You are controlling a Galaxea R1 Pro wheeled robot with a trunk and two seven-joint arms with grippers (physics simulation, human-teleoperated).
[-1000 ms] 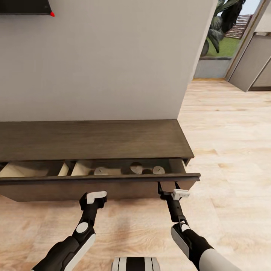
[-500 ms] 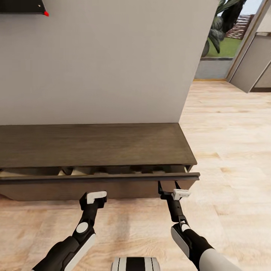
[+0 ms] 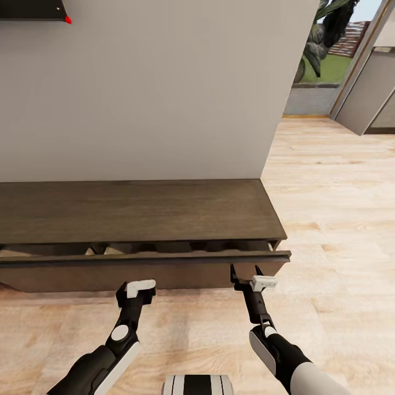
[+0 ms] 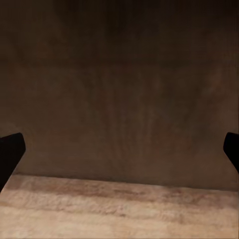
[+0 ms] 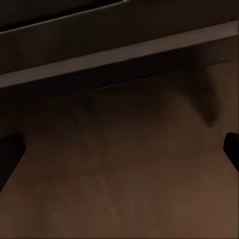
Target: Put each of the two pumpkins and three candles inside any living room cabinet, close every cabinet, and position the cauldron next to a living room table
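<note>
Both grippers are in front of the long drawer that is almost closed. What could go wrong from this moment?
1. The drawer of the cabinet is still open by a narrow gap; leaving now would probably leave the cabinet not closed.
2. The right gripper sits just under the front lip near its end, jaws open. A push there alone might skew the long front.
3. The left gripper stands lower on the front panel; an uneven push could jam it.

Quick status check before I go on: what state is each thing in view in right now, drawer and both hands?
cabinet: upright against the wall.
drawer: nearly shut, a narrow gap left along its top edge.
left hand: open, empty, close to the drawer front.
right hand: open, empty, just below the drawer's top edge.
</note>
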